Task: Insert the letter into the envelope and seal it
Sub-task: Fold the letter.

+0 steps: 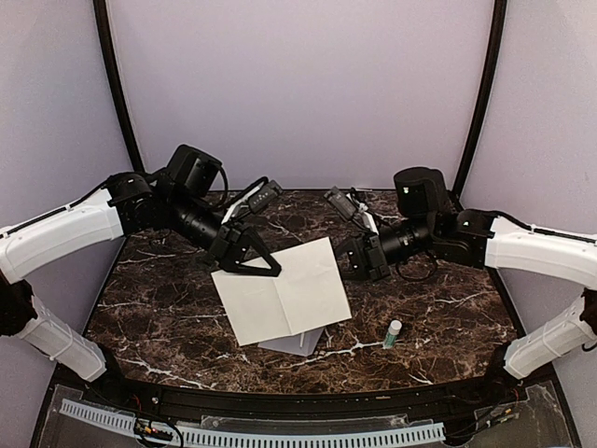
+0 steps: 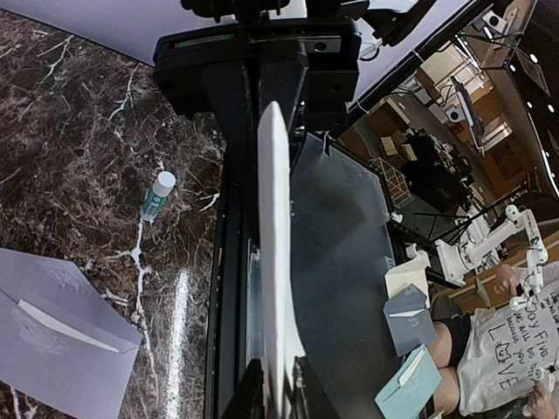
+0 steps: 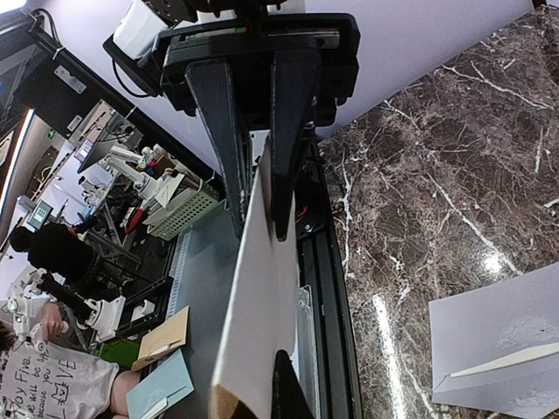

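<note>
Dark marbled desk [image 1: 448, 299], seen from above, with both arms reaching in toward its centre.

The letter [image 1: 280, 294] is an unfolded cream sheet at mid-desk, skewed, with its longer sides running across from one arm to the other. One crease crosses it from far to near. It appears to be raised off the desk, since both wrist views show it edge-on as a thin pale blade. The next move is probably a fold along that crease. Neither arm is nearer for this: the sheet spans the gap between them, and each end effector meets its own end of the far side.

The grey envelope [image 1: 297, 343] lies flat beneath the sheet's near edge, mostly covered in the overhead view. The wrist views show it with its flap open and a pale strip along the fold. It is apart from both end effectors.

The left end effector [image 1: 254, 263] is at the sheet's far-left corner. The paper runs between its jaws, which stand close on either side. Whether they have clamped cannot be told.

The right end effector [image 1: 354, 259] is at the sheet's far-right edge, clenched on the letter, with the paper passing between its two dark fingers.

The glue stick [image 1: 394, 332], a small white tube with a green end, lies on the desk to the right of the envelope, untouched.
</note>
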Robot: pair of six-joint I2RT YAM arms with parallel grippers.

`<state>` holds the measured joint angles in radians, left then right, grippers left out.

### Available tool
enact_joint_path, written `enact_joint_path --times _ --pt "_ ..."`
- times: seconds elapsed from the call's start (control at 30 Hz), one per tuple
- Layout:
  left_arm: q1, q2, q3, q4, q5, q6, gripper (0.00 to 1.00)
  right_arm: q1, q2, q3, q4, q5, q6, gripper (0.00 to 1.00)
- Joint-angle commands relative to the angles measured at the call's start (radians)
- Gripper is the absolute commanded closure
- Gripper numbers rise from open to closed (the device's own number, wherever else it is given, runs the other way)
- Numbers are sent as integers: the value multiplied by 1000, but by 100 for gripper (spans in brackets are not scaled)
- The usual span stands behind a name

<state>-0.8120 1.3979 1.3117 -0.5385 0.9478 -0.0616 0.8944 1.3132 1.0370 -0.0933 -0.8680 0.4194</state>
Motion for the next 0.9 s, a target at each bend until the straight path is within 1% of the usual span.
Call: enact_joint_path --times 0.0,0.13,0.17,0.2,0.27,0.33,0.4,0.47,0.53,0.67,0.87 --pt "-4 -4 11 -56 37 30 90 8 1 38 11 -6 -16 100" --pt "-4 -23 -7 -26 35 10 100 6 -3 33 14 7 -15 100" --pt "-4 -29 -15 9 35 -11 100 5 -7 28 15 16 -16 100" --pt "-4 -46 -35 32 35 -27 100 2 -16 22 23 28 -12 93" --pt "-4 -76 -70 136 35 -75 100 -13 -41 0 56 43 8 75" --pt "-3 -111 -108 222 29 -149 100 -40 -88 -37 112 64 44 57" --pt "-4 -147 -147 312 16 -206 100 -84 -148 -82 182 87 82 42" --pt "-4 -178 -178 387 -11 -252 100 -133 -215 -129 235 97 120 28" --pt "-3 -199 -198 442 -48 -286 100 -145 -252 -155 256 103 132 19" --pt "-4 -198 -218 526 -32 -344 100 -140 -264 -155 272 72 147 12" --pt "-4 -181 -220 574 -1 -363 100 -95 -232 -131 228 64 130 10"
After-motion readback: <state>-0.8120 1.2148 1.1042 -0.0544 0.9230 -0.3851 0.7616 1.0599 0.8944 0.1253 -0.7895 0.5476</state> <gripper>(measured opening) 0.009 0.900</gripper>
